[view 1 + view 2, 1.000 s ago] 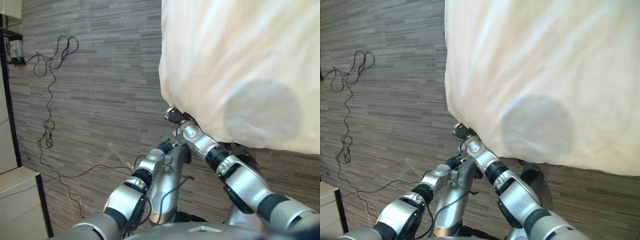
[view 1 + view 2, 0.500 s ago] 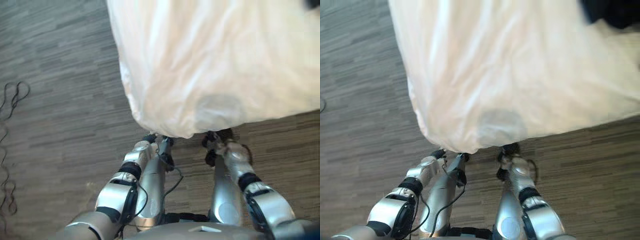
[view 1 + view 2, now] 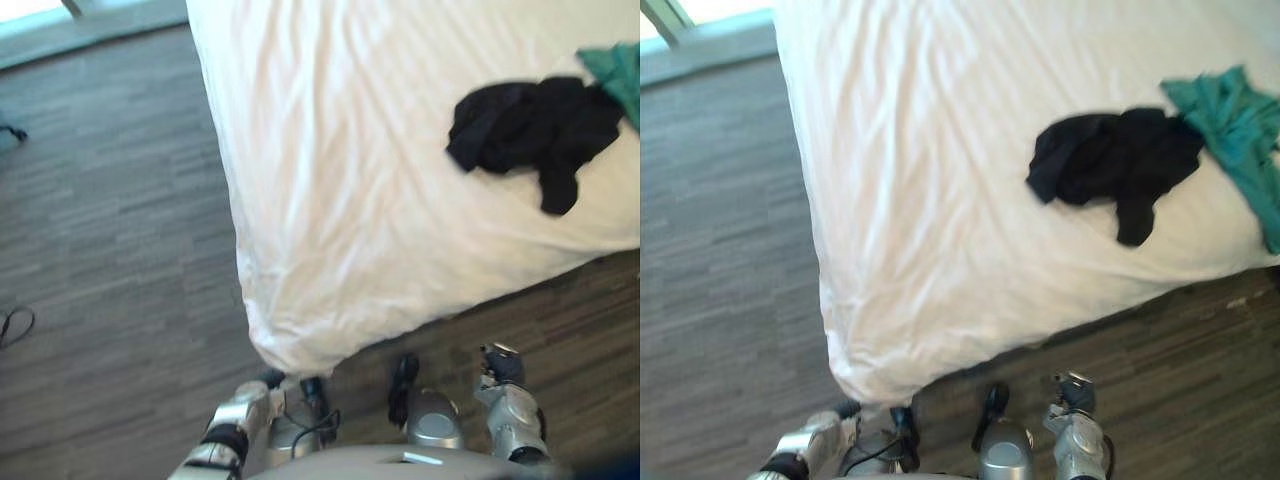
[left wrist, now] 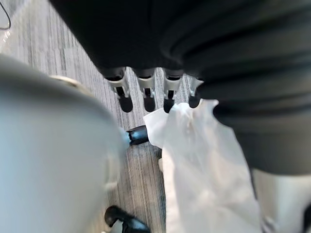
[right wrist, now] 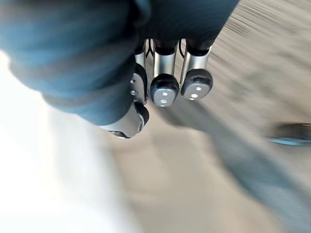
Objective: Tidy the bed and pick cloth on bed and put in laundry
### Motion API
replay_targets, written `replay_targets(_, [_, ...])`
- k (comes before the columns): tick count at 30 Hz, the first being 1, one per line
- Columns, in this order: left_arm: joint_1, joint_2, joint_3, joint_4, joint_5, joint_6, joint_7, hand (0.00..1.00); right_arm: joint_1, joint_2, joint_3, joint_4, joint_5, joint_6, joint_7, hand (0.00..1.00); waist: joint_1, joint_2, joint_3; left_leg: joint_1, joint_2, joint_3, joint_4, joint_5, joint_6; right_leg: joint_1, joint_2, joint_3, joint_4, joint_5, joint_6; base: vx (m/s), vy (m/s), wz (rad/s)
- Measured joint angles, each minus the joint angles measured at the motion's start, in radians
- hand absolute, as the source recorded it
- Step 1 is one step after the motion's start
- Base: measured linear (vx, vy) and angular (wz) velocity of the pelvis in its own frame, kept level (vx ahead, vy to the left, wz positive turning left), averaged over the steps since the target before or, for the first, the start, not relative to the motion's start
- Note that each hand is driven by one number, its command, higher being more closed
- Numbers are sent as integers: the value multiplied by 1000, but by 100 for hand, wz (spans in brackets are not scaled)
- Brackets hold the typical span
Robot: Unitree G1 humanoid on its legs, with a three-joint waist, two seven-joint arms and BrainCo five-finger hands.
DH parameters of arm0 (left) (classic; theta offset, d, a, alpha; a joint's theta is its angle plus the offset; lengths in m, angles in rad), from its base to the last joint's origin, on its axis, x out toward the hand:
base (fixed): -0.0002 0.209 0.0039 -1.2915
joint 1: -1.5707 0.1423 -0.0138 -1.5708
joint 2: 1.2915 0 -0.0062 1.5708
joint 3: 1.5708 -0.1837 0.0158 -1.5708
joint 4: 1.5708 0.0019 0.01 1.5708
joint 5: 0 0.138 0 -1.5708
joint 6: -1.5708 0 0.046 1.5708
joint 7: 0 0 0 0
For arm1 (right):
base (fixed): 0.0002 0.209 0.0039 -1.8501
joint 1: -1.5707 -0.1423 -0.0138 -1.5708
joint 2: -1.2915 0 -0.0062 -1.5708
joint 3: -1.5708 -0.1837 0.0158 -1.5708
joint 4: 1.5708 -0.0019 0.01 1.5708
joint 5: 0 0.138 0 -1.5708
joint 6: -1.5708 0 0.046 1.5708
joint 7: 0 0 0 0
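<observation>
Left eye view: we look down on the bed (image 3: 330, 180), and the black cloth (image 3: 525, 125) lies crumpled on it, well in from the bed's near corner and close to its near edge. A teal cloth (image 3: 618, 75) touches the end farther from that corner. We judge the black cloth's long axis to run roughly along the near edge, one end toward the corner and the other against the teal cloth. A narrow tail points off toward the edge. Both hands hang low over the floor (image 3: 100, 250). The left hand (image 3: 258, 398) is just below the bed's corner, and the right hand (image 3: 500, 365) is out past the near edge, well apart from the black cloth. Right eye view: the same layout, with more of the teal cloth showing as it spreads toward the bed's edge. The black cloth looks soft, light and limp to us. We expect it to sag and trail when lifted, so we would close on the thick bunched middle rather than the tail. Left wrist view: the left hand's fingers (image 4: 146, 92) hang straight, curled round nothing. A fold of the white sheet (image 4: 199, 170) from the bed's corner reaches their tips. Right wrist view: the right hand's fingers (image 5: 164, 82) hang relaxed with the thumb beside them. They hold nothing, and the bed's white side is just beside them.
</observation>
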Motion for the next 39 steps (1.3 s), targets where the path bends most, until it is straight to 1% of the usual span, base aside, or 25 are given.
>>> replay_targets(2, [32,7,-1,-18,0,13,-4,0,19,0,-21,-216,-42,-2,-26,100,-4,-4,-20,19,-5,-2,-14,3,4,26,1,-9,-25,10,5,-11,20,7])
replay_targets(4, [68,8,-1,-44,0,13,-8,0,20,0,-25,-405,-44,0,13,100,-11,-7,-32,31,-10,-5,-17,3,4,47,1,-12,-44,16,8,-13,16,6])
replay_targets(6, [99,14,-2,-59,0,15,-12,0,20,0,-17,-644,-18,27,148,100,-13,-3,-61,35,-18,-24,-22,3,6,70,3,-28,-69,28,16,10,9,20])
replay_targets(7, [103,16,-3,-59,0,16,-12,0,18,-1,-11,-691,-1,35,183,100,-12,-2,-67,37,-20,-29,-21,3,6,77,3,-32,-73,30,19,30,0,26])
replay_targets(8, [107,19,-3,-63,-1,15,-11,0,10,-2,8,-758,50,59,266,100,-8,-2,-72,47,-22,-36,-22,2,8,96,5,-35,-85,35,25,27,8,16])
replay_targets(9, [116,20,-8,-80,0,14,-9,0,-8,-2,42,-784,102,90,337,100,2,-1,-75,60,-23,-38,-22,0,10,112,6,-35,-92,37,25,27,12,10])
replay_targets(10, [116,20,-15,-82,0,11,-9,0,-18,-1,63,-787,131,109,371,100,7,0,-76,66,-24,-39,-22,0,10,119,5,-35,-92,38,26,0,0,0])
replay_targets(12, [116,19,-44,-84,0,4,-9,0,-44,2,160,-778,252,214,501,100,15,11,-85,70,-26,-57,-22,0,11,132,3,-55,-92,40,29,11,11,15])
replay_targets(13, [117,17,-44,-84,0,3,-9,0,-50,3,193,-770,275,236,522,100,15,14,-85,70,-27,-60,-22,0,12,135,2,-62,-92,40,29,4,3,23])
replay_targets(15, [116,8,-52,-86,1,-2,-9,0,-84,21,311,-699,379,318,583,100,22,30,-84,65,-28,-84,-21,2,15,140,-1,-74,-92,41,32,-6,5,20])
replay_targets(16, [113,7,-61,-86,3,-4,-9,0,-100,25,341,-673,395,327,583,100,25,36,-82,54,-28,-87,-18,2,15,129,-3,-75,-92,40,29,-55,14,12])
replay_targets(18, [92,5,-95,-82,6,-10,-13,0,-186,42,397,-586,409,334,560,100,39,67,-68,-6,-27,-89,0,-9,8,78,-5,-76,-86,24,10,-90,12,4])
replay_targets(19, [65,1,-118,-80,7,-19,-15,0,-292,56,403,-520,409,332,522,100,41,81,-30,-58,-23,-91,18,-8,7,24,-11,-75,-53,17,0,-107,12,5])
replay_targets(20, [20,-5,-129,-72,7,-41,-22,0,-413,59,399,-451,407,313,470,100,41,105,27,-104,-22,-91,31,-2,8,-43,-27,-70,-1,10,-9,-116,19,2])
replay_targets(21, [-1,-9,-138,-71,5,-51,-23,0,-477,57,390,-413,407,301,443,100,41,115,59,-131,-23,-89,33,6,7,-80,-36,-65,29,5,-16,-113,38,1])
replay_targets(22, [-42,-15,-151,-71,2,-72,-28,0,-584,55,358,-334,406,277,399,100,46,136,128,-175,-23,-86,31,32,7,-143,-49,-58,75,-1,-22,-94,26,2])
replay_targets(23, [-73,-18,-153,-66,2,-90,-32,0,-654,50,325,-268,406,256,369,100,49,147,176,-201,-24,-85,23,56,18,-186,-57,-55,108,-1,-24,-106,14,8])
replay_targets(25, [-136,-21,-153,-29,-1,-123,-30,0,-719,23,258,-155,408,214,326,100,72,150,228,-254,-22,-82,17,88,30,-262,-69,-43,161,-9,-32,-40,-34,4])
replay_targets(26, [-170,-26,-152,-1,-10,-140,-19,0,-726,-1,246,-143,409,165,338,100,84,145,236,-294,-22,-75,18,94,33,-326,-77,-27,201,-14,-33,38,-54,-8])
replay_targets(29, [-228,-50,-150,37,-19,-146,12,0,-742,-2,254,-148,409,123,339,100,78,139,240,-324,-31,-49,32,100,40,-397,-104,13,267,-23,-41,89,-40,-21])
replay_targets(30, [-242,-50,-143,45,-30,-145,22,0,-741,1,260,-150,409,105,339,100,66,134,244,-338,-37,-45,48,100,40,-417,-116,29,288,-34,-37,68,-40,-16])
replay_targets(34, [-286,-54,-73,29,-79,-125,43,0,-721,11,261,-182,406,56,349,100,56,115,255,-369,-36,-23,62,89,38,-466,-123,55,319,-70,-39,2,-45,-3])
replay_targets(35, [-297,-52,-55,15,-89,-118,48,0,-695,15,260,-195,405,38,355,100,54,94,264,-370,-31,-20,71,79,47,-469,-121,58,330,-83,-42,-25,-67,-10])
replay_targets(38, [-295,-42,9,-7,-96,-95,55,0,-584,49,249,-202,406,-13,389,100,43,9,258,-373,-8,6,120,44,44,-464,-101,81,317,-82,-50,8,-59,-24])
replay_targets(39, [-295,-37,19,-11,-96,-89,53,0,-556,55,243,-203,407,-25,397,100,36,-2,257,-373,-4,6,126,36,40,-457,-97,81,311,-80,-52,46,-55,-17])
